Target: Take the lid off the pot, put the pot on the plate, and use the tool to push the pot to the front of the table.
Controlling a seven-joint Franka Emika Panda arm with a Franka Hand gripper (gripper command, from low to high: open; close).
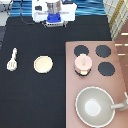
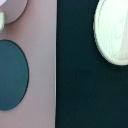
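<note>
The pink pot point(image 1: 83, 64) sits on the stove's near-left burner with its pink lid point(image 1: 83, 61) on top. On the black table point(image 1: 30, 100), the cream-tan plate point(image 1: 43, 64) lies to the exterior view's left of the stove, and it also fills a corner of the wrist view as the plate point(image 2: 114, 35). The pale spatula tool point(image 1: 12, 59) lies near the table's left edge. The gripper point(image 1: 54, 20) hangs at the exterior view's top by the robot base, far from all of these and holding nothing I can see.
The pinkish-brown stove panel point(image 1: 92, 107) with black burners point(image 1: 103, 51) takes up the exterior view's right. A large grey-beige sink basin with a faucet sits at its bottom. The wrist view shows one burner point(image 2: 11, 75) and the stove edge.
</note>
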